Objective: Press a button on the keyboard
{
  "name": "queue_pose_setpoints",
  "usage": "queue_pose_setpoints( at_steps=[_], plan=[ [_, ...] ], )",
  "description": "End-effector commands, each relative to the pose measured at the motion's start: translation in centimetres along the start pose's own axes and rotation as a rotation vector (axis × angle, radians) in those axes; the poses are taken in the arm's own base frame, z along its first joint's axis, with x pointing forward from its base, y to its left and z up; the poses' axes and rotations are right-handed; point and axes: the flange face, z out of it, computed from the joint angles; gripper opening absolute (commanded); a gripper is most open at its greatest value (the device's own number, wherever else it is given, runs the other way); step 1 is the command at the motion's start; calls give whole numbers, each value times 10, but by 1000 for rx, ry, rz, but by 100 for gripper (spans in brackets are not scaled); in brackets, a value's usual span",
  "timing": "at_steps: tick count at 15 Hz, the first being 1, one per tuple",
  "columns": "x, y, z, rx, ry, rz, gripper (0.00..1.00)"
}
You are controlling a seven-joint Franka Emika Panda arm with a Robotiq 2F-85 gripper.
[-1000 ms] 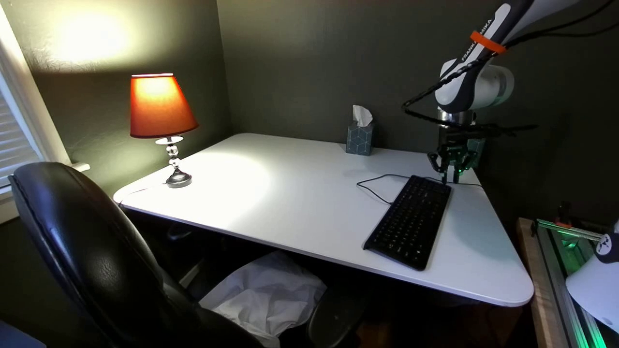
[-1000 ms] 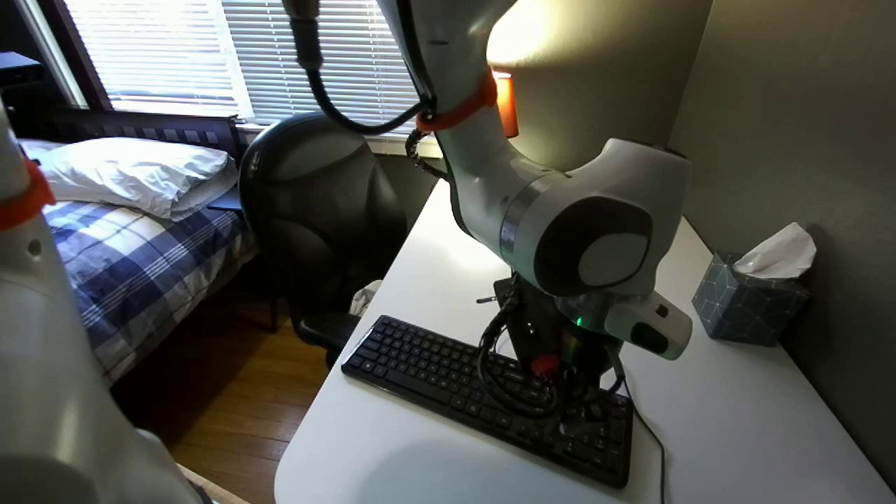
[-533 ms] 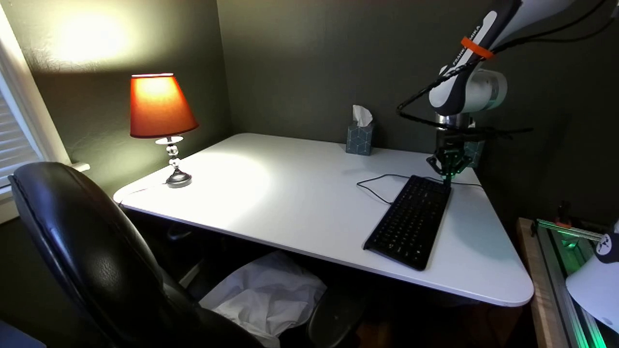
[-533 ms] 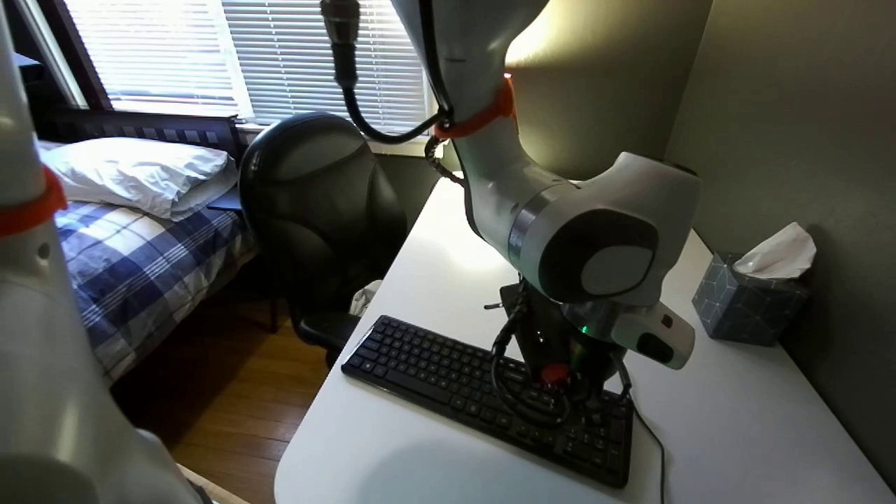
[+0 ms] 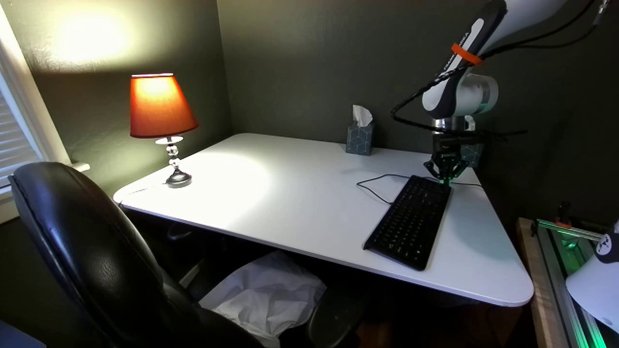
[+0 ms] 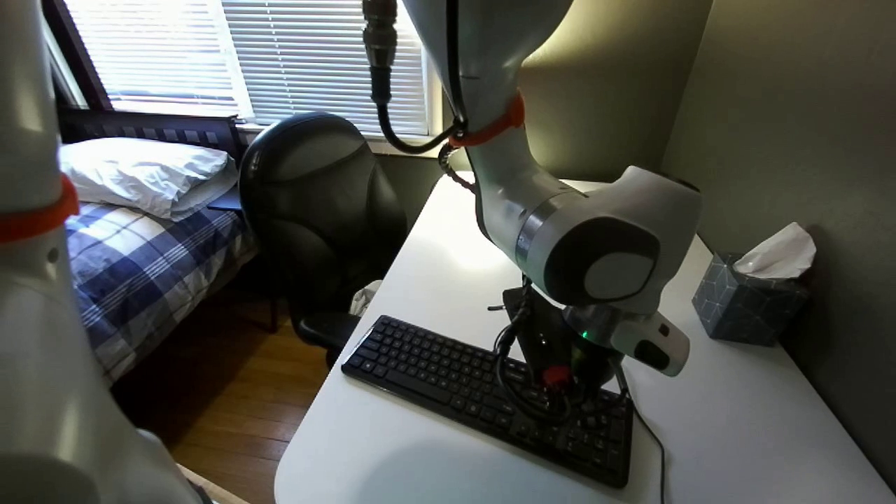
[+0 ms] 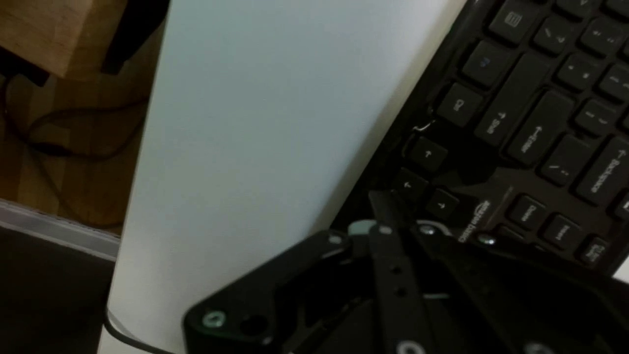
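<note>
The long black keyboard point(image 5: 411, 222) lies flat on the white desk. It also shows in an exterior view point(image 6: 434, 371), its far end partly covered by my arm and cable. In the wrist view the keyboard point(image 7: 528, 142) fills the right side. My gripper point(image 5: 445, 181) points down at the keyboard's far end, low over it. In the wrist view my gripper point(image 7: 385, 196) is shut and empty, its fingertips by the arrow keys point(image 7: 426, 153), overlapping the edge of one. Whether the tips touch a key cannot be told.
A thin black cable point(image 5: 371, 186) loops beside the keyboard. A tissue box point(image 5: 359, 140) stands at the back, also seen in an exterior view point(image 6: 745, 301). Another patterned box point(image 5: 471, 153) is partly hidden behind the gripper. A lamp point(image 5: 162, 108) and black chair point(image 6: 322, 210) stand farther off.
My gripper's fingers have shut from slightly apart. The arm has lowered toward the keyboard, with a small sideways shift. The keyboard has not moved.
</note>
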Motion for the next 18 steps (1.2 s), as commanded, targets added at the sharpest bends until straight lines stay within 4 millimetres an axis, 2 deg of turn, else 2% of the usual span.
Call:
queue_pose_setpoints(
  at_steps=[1,11,18],
  plan=[
    [6,-5,6,9,-38,2,0],
    [16,-15,17,21,-64,13,0],
    [20,-14,22,-4,-97,25,0]
  ],
)
